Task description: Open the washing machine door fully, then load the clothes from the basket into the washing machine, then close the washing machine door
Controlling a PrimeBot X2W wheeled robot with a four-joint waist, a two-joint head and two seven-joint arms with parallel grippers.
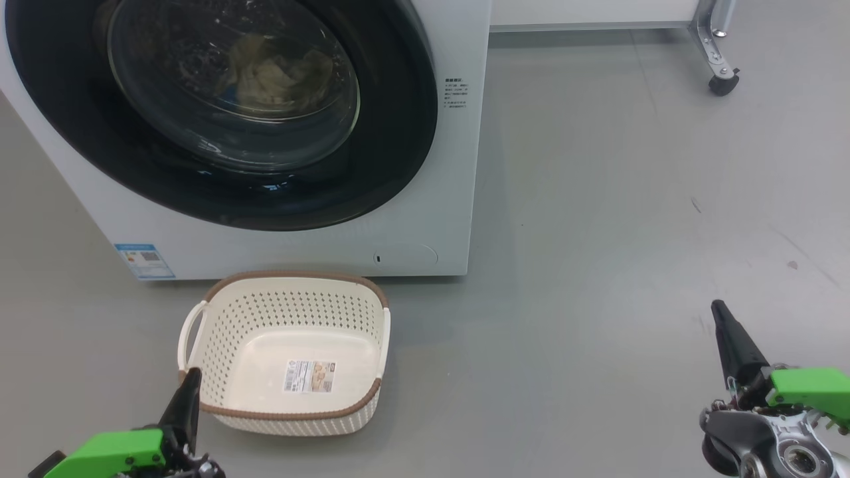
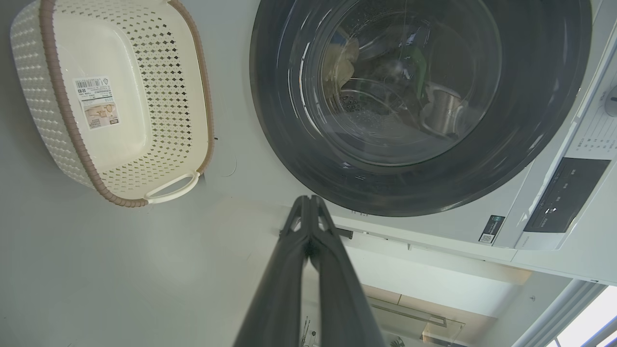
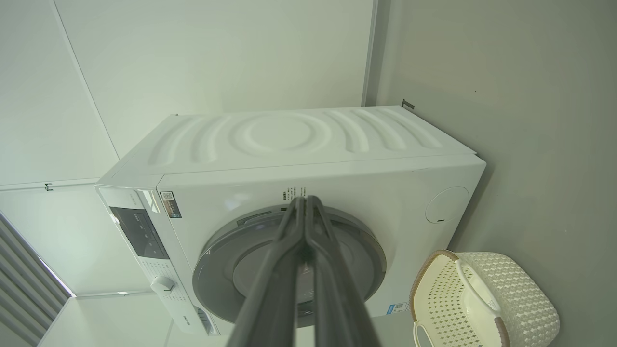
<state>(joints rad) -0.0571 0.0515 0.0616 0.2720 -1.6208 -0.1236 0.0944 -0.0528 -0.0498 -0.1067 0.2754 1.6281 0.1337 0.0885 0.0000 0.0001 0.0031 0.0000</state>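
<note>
The white washing machine [image 1: 458,166] stands at the upper left with its round black-rimmed door [image 1: 398,159] shut flat against the front. Behind the glass bowl lie the pale cream clothes [image 1: 279,76], inside the drum. On the grey floor just in front sits the cream basket [image 1: 229,318] with nothing in it but its label. My left gripper [image 1: 189,382] is shut at the basket's near left corner, holding nothing. Far off at the lower right, my right gripper [image 1: 720,312] is shut and holds nothing. The wrist views show the door [image 2: 270,86] [image 3: 366,250] and basket [image 2: 58,96] [image 3: 525,294] again.
A metal leg with a black caster [image 1: 722,83] stands at the upper right, under a white shelf edge. Open grey floor [image 1: 631,232] spreads to the right of the machine. The control panel [image 3: 140,233] runs along the machine's top front.
</note>
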